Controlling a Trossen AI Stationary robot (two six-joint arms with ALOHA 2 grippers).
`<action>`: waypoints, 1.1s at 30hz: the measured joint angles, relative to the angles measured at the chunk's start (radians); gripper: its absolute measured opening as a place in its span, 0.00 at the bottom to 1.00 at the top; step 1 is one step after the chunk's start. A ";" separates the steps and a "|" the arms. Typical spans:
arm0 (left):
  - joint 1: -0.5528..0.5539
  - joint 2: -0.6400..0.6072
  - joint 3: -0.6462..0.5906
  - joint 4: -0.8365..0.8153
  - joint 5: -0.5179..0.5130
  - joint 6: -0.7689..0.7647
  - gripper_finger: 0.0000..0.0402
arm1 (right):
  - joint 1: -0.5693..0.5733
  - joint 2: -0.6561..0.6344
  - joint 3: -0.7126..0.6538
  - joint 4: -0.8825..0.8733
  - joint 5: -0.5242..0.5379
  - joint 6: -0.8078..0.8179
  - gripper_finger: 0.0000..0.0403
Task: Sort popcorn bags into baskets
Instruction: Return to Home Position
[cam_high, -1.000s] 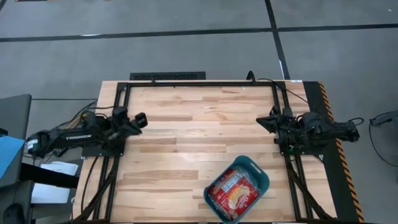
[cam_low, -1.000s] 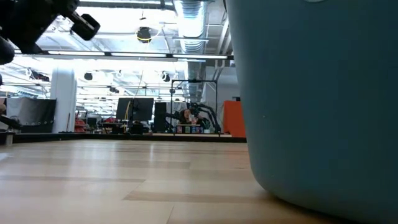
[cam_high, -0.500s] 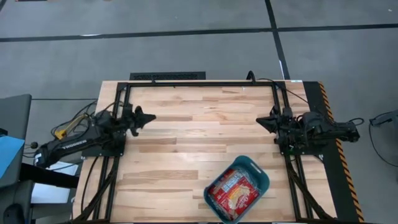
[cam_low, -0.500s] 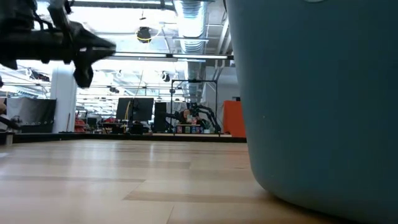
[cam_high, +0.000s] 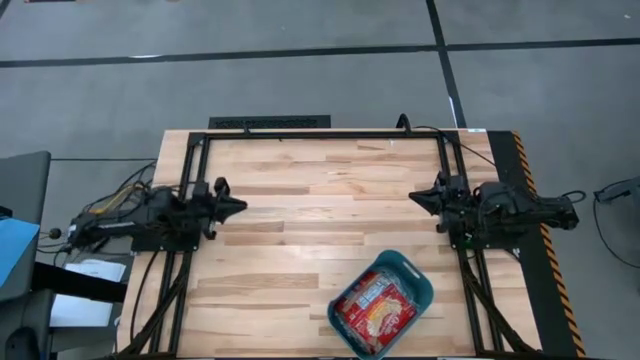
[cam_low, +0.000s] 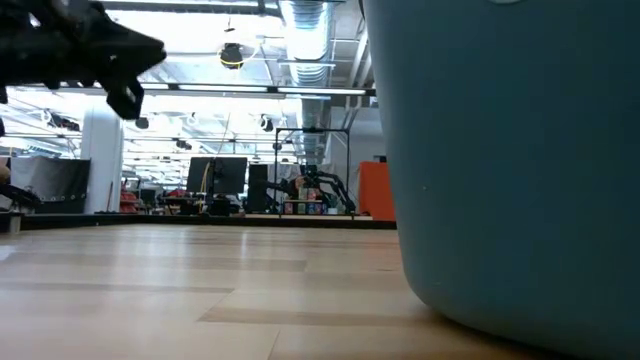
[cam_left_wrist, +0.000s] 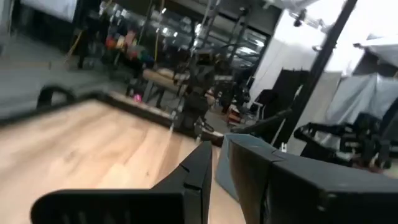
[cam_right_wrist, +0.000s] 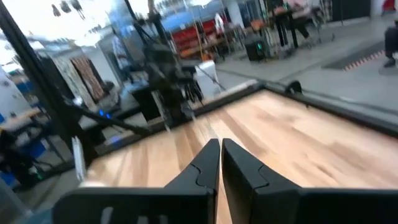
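Teal tub (cam_high: 424, 288) at front edge; left hand (cam_high: 238, 207), right hand (cam_high: 416, 197) both together, opposite sides.

The desk (cam_high: 320, 210) is made of pale wood planks, smooth with a soft sheen, and edged by a black metal frame (cam_high: 320, 134). The basket (cam_high: 410, 266) is teal plastic, its outer wall smooth and matt. Inside it, the popcorn bags (cam_high: 375, 312) have glossy red wrappers. The left tool (cam_high: 241, 207) and right tool (cam_high: 413, 196) look like dark matt plastic. The floor (cam_high: 300, 80) is dull grey and faintly mottled.

Overhead camera looks straight down; low camera looks level, tub (cam_low: 500, 150) very near.
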 joint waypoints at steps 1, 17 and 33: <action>-0.032 -0.001 0.002 -0.002 -0.030 0.045 0.11 | -0.001 0.000 0.000 -0.017 0.001 0.001 0.11; -0.485 -0.007 -0.013 -0.043 -0.526 0.262 0.11 | -0.146 0.029 -0.183 0.209 -0.003 -0.282 0.11; -0.530 -0.008 0.010 -0.130 -0.417 0.189 0.11 | -0.326 0.029 -0.183 0.196 -0.057 -0.303 0.11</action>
